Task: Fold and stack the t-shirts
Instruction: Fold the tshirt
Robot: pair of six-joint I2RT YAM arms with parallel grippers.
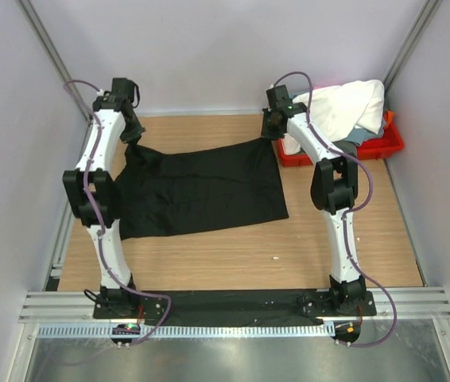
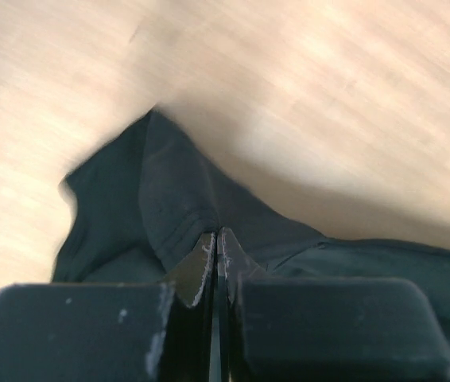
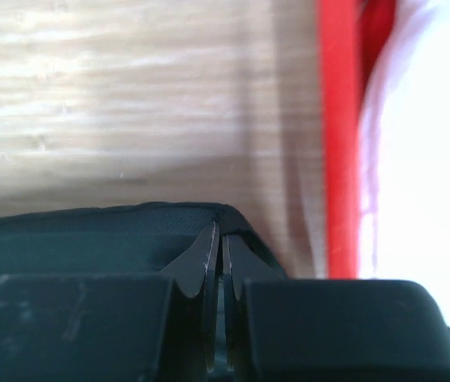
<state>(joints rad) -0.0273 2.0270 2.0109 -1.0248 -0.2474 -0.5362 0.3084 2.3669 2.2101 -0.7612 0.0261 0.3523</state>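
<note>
Table point(image 1: 233, 255): pale wood, carrying everything.
Black t-shirt point(image 1: 201, 191): spread mostly flat mid-table, its two far corners lifted.
White t-shirt point(image 1: 348, 103): heaped over the red tray point(image 1: 385, 146) at the far right corner.
Grey t-shirt point(image 1: 358, 137): a bit shows under the white one.
Left hand point(image 2: 215, 239): fingers pinched tight on the black t-shirt's far left corner.
Right hand point(image 3: 217, 235): fingers pinched tight on its far right corner, just beside the tray.
</note>
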